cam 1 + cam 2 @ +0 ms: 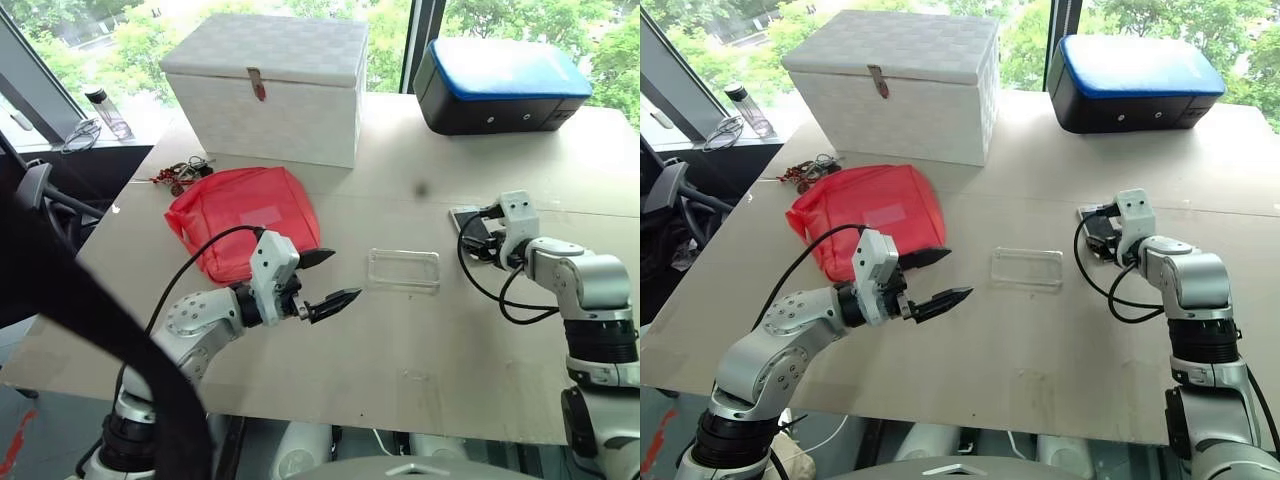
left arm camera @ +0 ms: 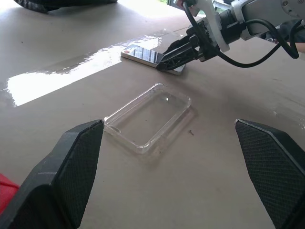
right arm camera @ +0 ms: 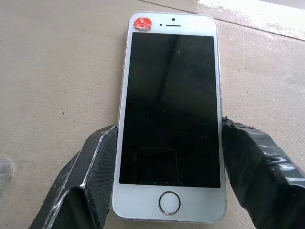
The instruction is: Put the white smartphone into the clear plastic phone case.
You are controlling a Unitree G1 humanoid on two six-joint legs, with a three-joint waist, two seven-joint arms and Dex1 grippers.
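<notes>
A slim white smartphone (image 3: 171, 114) with a dark glass screen lies flat on the beige table (image 1: 400, 340). The right gripper (image 3: 169, 157) straddles its long edges, fingers clamped on them. It looks stiff, light, slippery. The left gripper (image 1: 328, 280) gapes, empty, beside the clear plastic case (image 1: 403, 270).

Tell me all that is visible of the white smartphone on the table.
The white smartphone is slim, with white bezels, rounded corners, a dark screen that is off, a round home button and a small red sticker in one top corner. It lies flat, screen up, on the table, to the right of the clear plastic phone case and apart from it. The right gripper's black fingers stand at its two long edges, at the home-button end.
</notes>
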